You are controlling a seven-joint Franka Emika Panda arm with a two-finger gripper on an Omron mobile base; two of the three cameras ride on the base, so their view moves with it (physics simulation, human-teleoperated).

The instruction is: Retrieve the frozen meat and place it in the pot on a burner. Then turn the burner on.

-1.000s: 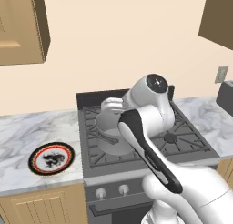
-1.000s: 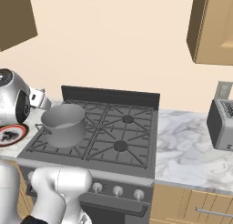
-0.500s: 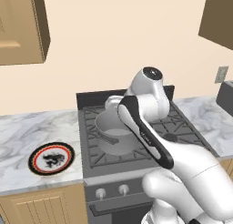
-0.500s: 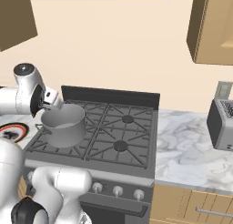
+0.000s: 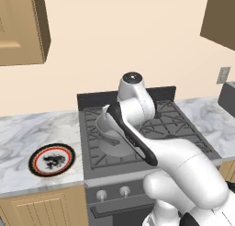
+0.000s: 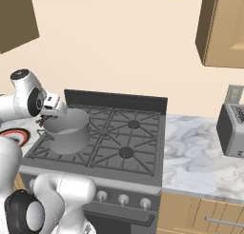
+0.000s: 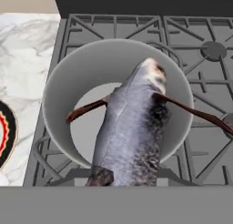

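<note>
The frozen meat (image 7: 132, 132), a grey, dark-mottled lump with thin reddish strands to either side, hangs directly above the open mouth of the pot (image 7: 68, 82), clamped between the fingers of the gripper (image 6: 47, 115), which are drawn in tight on it. The pot stands on the front-left burner (image 5: 94, 149) of the stove (image 6: 138, 133). Against a second ago, the arm has shifted slightly further over the pot.
</note>
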